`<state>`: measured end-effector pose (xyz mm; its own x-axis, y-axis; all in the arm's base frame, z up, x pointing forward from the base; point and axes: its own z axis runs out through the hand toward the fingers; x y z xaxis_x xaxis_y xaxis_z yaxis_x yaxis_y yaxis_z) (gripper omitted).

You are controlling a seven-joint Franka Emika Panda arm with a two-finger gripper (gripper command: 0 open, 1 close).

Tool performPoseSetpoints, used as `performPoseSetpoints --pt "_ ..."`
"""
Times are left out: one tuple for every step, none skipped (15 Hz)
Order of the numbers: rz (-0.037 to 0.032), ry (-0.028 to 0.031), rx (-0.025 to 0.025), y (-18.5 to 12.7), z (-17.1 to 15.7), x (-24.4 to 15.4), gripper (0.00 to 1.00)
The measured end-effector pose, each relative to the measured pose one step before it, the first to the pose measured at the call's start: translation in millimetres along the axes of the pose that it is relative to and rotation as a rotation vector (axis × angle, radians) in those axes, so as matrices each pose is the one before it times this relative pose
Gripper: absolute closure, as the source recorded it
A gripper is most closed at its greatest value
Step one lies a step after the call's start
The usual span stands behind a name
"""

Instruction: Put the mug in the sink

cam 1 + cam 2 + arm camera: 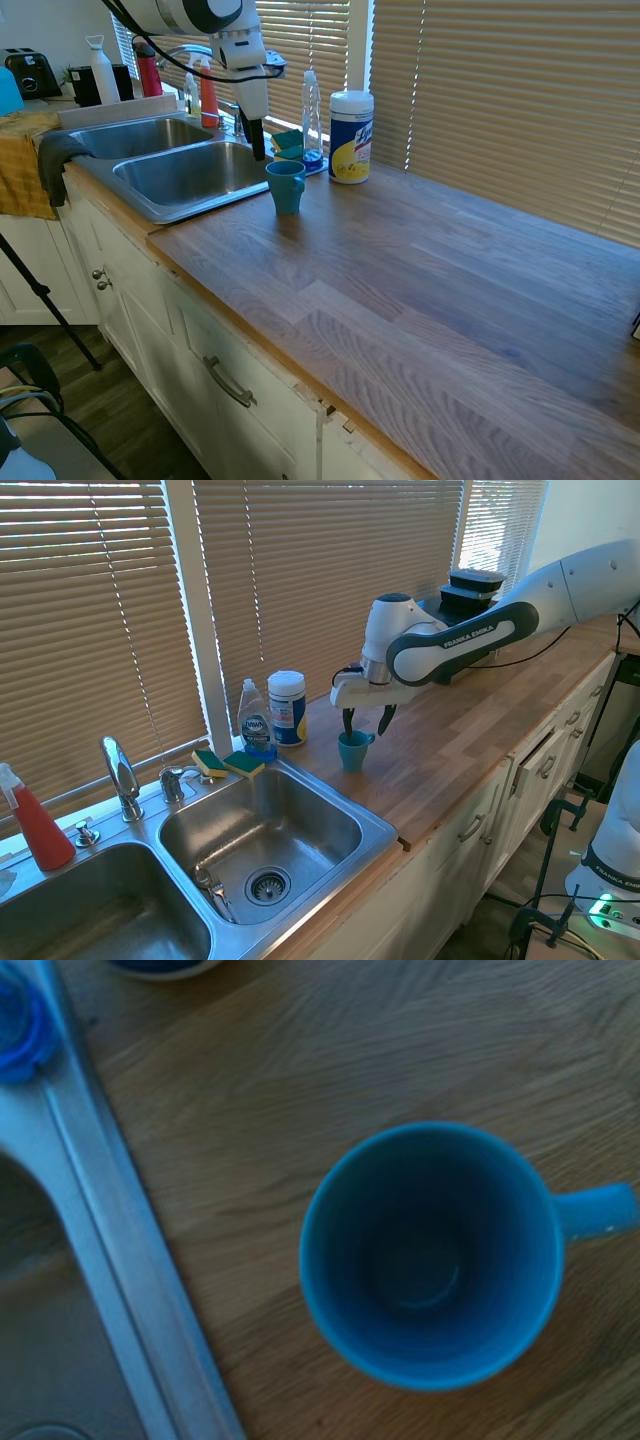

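Observation:
The teal-blue mug (286, 186) (352, 751) stands upright and empty on the wooden counter, just beside the rim of the sink (150, 205) (382, 830). My gripper (258, 145) (365, 721) hangs near the mug, open, with its fingertips much higher than the mug's rim and nothing between them. Looking straight down, the wrist view shows the mug (430, 1255) with its handle sticking out sideways, and the sink rim (110, 1260) beside it.
A white wipes canister (351, 122) (287, 708), a dish soap bottle (312, 118) (256, 720) and sponges (228, 763) stand behind the mug by the window. A chrome faucet (120, 775) and a red spray bottle (35, 825) are behind the basins. A yellow towel (25, 160) hangs at the far basin.

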<state>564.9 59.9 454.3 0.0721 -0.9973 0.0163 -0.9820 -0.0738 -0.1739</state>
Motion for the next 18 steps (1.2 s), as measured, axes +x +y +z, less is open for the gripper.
performPoseSetpoints --pt "0.02814 0.00804 -0.00671 -4.24 2.27 4.42 0.0" --pt "0.0276 0.00439 -0.00583 -3.79 3.75 4.16 0.0" --pt "0.02763 0.00175 -0.00358 -3.84 3.83 2.96 0.0" --pt "0.02863 0.00509 -0.00404 -3.9 4.45 2.14 0.0" --pt "0.02727 0.00495 -0.00271 -4.37 4.17 2.3 0.0" --pt "0.02744 0.0033 -0.00491 -4.12 5.57 2.41 0.0" --pt "0.01996 0.00197 -0.00519 -3.92 5.36 2.49 0.0" --pt "0.01138 0.00153 -0.00768 -3.35 6.57 2.11 0.0" --pt "0.00964 0.00226 -0.01025 -2.42 8.15 2.1 0.0" --pt "0.00529 0.00206 -0.00909 -1.67 6.87 0.93 0.0" --pt "0.00422 0.00173 -0.00742 -1.24 5.94 -0.35 0.0" --pt "0.00127 0.00183 -0.00695 -0.66 6.32 -0.02 0.0" --pt "-0.00129 0.0011 -0.0058 -0.54 6.91 -0.99 0.0" --pt "-0.00161 0.00061 -0.00601 -0.42 6.95 -1.31 0.0" --pt "-0.00043 0.0008 -0.00832 -0.09 6.44 -0.67 1.0" --pt "0.00019 0.00067 -0.00561 -0.36 5.74 -0.11 1.0" --pt "0.00121 -0.00043 -0.00047 -0.84 4.15 0.71 1.0" --pt "0.00168 -0.00122 0.00053 -0.88 3.18 0.98 1.0"
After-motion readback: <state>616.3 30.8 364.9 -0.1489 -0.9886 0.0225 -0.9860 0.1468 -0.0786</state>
